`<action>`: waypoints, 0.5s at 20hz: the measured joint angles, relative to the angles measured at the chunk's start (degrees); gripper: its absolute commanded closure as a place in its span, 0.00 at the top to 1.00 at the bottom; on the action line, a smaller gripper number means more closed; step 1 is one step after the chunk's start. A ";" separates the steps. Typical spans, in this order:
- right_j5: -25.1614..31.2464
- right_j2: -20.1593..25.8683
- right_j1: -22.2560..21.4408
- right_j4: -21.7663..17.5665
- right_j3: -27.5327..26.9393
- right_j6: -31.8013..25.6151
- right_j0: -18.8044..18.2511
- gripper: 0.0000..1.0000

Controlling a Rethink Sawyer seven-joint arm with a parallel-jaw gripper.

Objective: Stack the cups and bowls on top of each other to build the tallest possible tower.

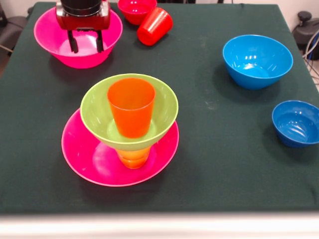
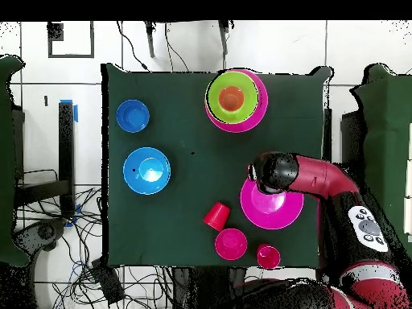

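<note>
Tower [image 1: 128,130]: near the table's [image 1: 219,164] front edge; pink bowl, yellow cup, green bowl, orange cup [image 1: 131,106].
Gripper [image 1: 85,42]: fingers spread, empty, over far-corner pink bowl [image 1: 47,35].
Open room: bare cloth mid-table.

A robotics lab, not a home: a red and black arm [image 2: 322,179] on a pedestal reaches over a counter [image 2: 185,105] draped in dark green cloth. In the overhead view, cables [image 2: 88,269] tangle across a pale tiled floor [image 2: 48,88] beside the counter. Bright plastic bowls [image 1: 257,60] and cups [image 1: 155,26] lie spread on the cloth like test props
</note>
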 measured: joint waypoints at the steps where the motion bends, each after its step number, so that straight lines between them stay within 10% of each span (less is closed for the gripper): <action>1: -0.49 -0.06 0.07 0.08 0.02 0.16 0.01 1.00; 10: -5.51 -0.31 1.08 1.54 1.07 2.98 0.01 1.00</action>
